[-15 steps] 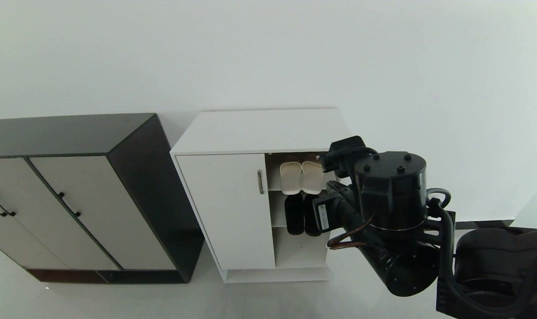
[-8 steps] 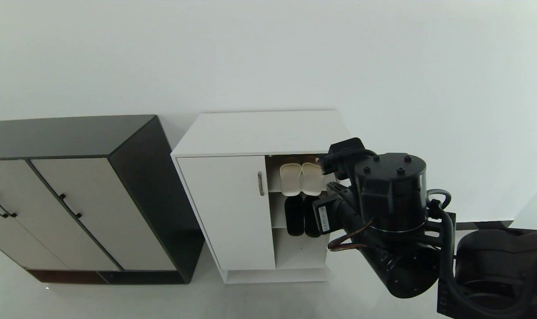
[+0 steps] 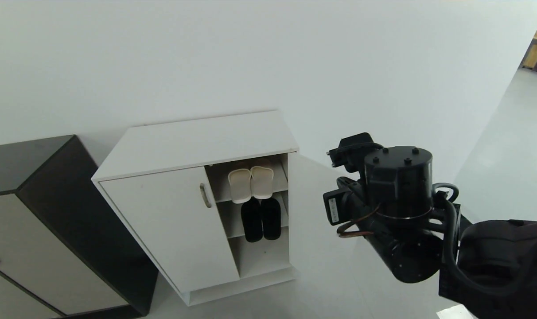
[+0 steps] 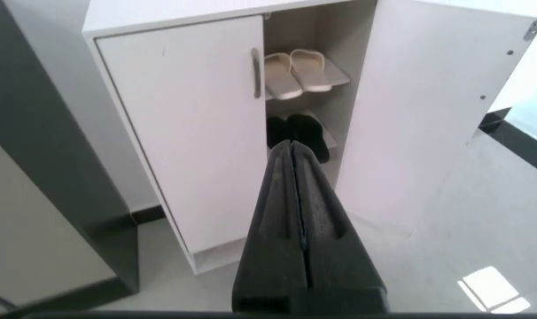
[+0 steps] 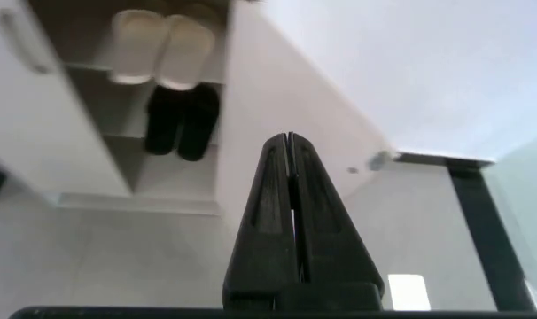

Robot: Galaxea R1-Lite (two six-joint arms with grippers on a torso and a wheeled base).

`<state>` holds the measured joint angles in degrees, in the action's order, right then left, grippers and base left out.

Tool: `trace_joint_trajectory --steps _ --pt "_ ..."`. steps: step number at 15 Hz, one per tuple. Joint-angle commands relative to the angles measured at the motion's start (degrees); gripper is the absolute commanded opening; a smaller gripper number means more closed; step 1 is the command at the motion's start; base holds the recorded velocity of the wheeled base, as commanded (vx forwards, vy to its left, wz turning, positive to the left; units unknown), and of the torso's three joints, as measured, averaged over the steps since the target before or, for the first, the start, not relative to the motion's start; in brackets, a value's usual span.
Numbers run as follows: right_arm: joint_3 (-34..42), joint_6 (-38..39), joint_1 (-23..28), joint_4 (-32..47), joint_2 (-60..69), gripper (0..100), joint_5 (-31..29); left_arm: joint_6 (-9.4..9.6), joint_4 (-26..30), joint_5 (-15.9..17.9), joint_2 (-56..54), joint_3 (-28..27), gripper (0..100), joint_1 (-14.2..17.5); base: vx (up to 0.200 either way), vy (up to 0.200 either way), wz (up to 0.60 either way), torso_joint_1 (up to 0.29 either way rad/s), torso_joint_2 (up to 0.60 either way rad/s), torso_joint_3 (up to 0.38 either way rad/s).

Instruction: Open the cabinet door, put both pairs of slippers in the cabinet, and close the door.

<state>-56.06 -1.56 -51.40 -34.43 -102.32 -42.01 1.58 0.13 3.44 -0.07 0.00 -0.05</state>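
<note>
Item: white cabinet (image 3: 197, 141), frame centre-left. White slippers (image 3: 250, 184) on top shelf (image 3: 281, 180), black slippers (image 3: 262, 219) on mid shelf (image 3: 232, 223). Open door (image 4: 428, 115) at cab. right: prob. light, stiff, hinged; push outer face nr free edge. Left claw (image 4: 292, 146) and right claw (image 5: 289, 139) both pinched closed, empty.

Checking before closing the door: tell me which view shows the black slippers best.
Head view: black slippers show unblocked on the middle shelf, under the white pair. The left wrist view has them partly behind the left end effector; the right wrist view shows them at a slant.
</note>
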Motion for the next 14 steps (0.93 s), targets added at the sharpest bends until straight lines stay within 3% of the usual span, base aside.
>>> trace_joint_trajectory --steps 1,4,8,12,14 --pt "-0.80 -0.20 3.06 -1.26 -0.69 0 1.49 0.00 0.04 -0.01 0.07 0.00 0 -0.04 0.000 0.000 0.00 0.000 0.00 0.000" --pt "-3.79 -0.02 10.26 -2.22 -1.92 0 10.72 0.09 0.04 -0.01 0.07 0.00 0 -0.04 0.000 0.000 0.00 0.000 0.00 0.000" --pt "-9.77 1.74 16.42 0.06 -7.20 0 12.65 0.09 0.04 -0.10 0.07 0.00 0 -0.04 0.000 0.000 0.00 0.000 0.00 0.000" --pt "-22.16 9.21 19.23 13.16 -10.71 0 16.70 0.09 0.04 -0.10 0.07 0.00 0 -0.04 -0.150 0.000 0.00 0.005 0.00 0.002" --pt "-26.46 9.82 20.55 14.12 -14.05 0 16.70 0.00 -0.05 -0.10 0.07 0.00 0 -0.04 0.000 0.000 0.00 0.000 0.00 0.000"
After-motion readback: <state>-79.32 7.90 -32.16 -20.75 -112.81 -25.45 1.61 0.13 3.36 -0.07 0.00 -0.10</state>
